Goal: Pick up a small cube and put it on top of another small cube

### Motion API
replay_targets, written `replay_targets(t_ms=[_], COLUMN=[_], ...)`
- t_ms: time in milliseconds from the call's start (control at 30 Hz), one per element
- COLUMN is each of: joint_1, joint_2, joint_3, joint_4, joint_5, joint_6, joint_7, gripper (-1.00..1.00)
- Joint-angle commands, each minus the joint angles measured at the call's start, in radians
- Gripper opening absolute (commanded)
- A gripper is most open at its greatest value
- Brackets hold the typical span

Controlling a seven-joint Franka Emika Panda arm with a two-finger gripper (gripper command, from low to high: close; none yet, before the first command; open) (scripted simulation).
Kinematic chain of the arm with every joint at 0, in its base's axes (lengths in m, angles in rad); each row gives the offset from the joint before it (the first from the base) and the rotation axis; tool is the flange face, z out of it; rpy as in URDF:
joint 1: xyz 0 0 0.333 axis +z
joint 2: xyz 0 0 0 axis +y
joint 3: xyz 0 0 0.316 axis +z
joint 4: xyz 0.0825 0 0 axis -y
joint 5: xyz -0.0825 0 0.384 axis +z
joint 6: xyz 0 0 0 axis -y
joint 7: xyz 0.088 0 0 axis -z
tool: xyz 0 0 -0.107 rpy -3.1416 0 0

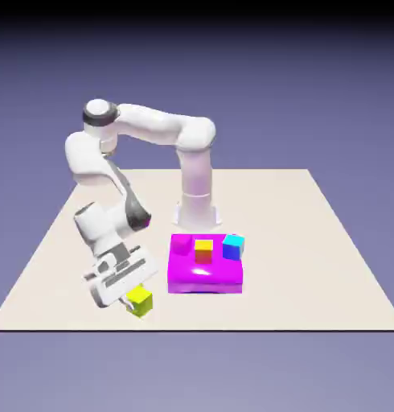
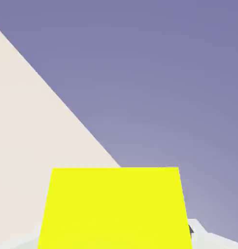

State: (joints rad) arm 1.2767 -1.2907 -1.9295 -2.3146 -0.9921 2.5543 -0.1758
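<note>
Fingers (image 1: pixel 129 296) closed around the small lime-yellow cube (image 1: pixel 139 300), low in the lower left of the exterior frame, near the front edge of the beige worktop (image 1: pixel 329 241). Cube seemingly just off the worktop surface or barely on it; cannot tell which. White arm (image 1: pixel 152 125) arched from the base at upper middle, bent down toward the lower left, hand tilted.

In the hand view, small lime-yellow cube (image 2: pixel 113 208) large across the bottom middle, hiding most of both fingers; only a sliver of pale grey fingers (image 2: pixel 198 228) visible at its lower right. Worktop (image 2: pixel 33 136) as a beige wedge along the left, blue-violet backdrop across the rest.

Right of the held cube in the exterior frame, at centre, magenta slab (image 1: pixel 205 273) flat on the worktop. On the slab: cube with yellow top and red sides (image 1: pixel 203 250) near the middle, cyan-and-blue cube (image 1: pixel 232 246) at its upper right corner, small magenta cube (image 1: pixel 182 244) at its upper left. Held cube well apart from all three, just beside the slab's lower left corner.
</note>
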Motion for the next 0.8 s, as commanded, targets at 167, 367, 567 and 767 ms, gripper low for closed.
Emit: replay_targets(t_ms=[167, 367, 567, 767], joint_1=[-0.054, -0.108, -0.162, -0.216], joint_2=[0.179, 0.358, 0.537, 0.715], joint_3=[0.178, 0.357, 0.535, 0.713], joint_4=[-0.07, -0.14, -0.209, -0.279], joint_5=[0.26, 0.521, 0.782, 1.043], joint_6=[-0.098, -0.197, -0.295, -0.394], joint_7=[-0.26, -0.52, -0.78, -1.04], gripper=[-1.0, -1.0, -1.0, -1.0])
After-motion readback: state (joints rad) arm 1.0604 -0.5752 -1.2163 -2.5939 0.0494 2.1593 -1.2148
